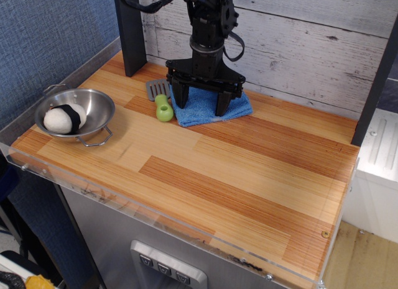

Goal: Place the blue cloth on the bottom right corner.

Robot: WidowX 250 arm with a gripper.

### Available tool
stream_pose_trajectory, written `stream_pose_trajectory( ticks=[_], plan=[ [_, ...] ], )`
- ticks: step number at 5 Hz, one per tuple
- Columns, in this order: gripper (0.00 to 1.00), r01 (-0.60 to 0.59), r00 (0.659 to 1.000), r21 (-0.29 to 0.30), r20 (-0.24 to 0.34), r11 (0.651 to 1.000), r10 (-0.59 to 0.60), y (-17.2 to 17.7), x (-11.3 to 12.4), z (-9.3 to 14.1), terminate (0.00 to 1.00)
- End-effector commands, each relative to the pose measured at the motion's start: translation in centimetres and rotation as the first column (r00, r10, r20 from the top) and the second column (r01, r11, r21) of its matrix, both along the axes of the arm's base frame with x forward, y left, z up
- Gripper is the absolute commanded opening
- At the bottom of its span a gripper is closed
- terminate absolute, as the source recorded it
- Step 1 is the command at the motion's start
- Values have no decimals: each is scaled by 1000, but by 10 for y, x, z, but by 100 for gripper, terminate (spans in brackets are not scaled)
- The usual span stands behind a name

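Blue cloth (205, 109) beneath spread jaws; no writing legible.

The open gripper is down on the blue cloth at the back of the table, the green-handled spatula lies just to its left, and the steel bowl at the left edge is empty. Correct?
One detail is wrong: the steel bowl is not empty. The observation.image view shows a white ball with a black band inside it. The rest holds: the gripper is open on the blue cloth, and the green-handled spatula lies just left of it.
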State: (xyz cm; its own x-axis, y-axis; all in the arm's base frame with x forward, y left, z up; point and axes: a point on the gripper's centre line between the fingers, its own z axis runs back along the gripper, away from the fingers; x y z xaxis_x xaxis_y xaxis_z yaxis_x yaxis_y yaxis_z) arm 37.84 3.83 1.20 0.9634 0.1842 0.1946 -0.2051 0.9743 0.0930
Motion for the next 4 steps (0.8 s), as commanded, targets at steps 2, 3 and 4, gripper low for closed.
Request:
stream_pose_trajectory(
  ticks=[2, 3, 4],
  plan=[
    [100, 73, 997, -36, 20, 997, -72, -52, -26, 12, 0],
    [100, 112, 993, -54, 26, 992, -111, -76, -38, 15, 0],
    [100, 154, 988, -64, 27, 986, -153, -97, -49, 17, 0]
  ],
)
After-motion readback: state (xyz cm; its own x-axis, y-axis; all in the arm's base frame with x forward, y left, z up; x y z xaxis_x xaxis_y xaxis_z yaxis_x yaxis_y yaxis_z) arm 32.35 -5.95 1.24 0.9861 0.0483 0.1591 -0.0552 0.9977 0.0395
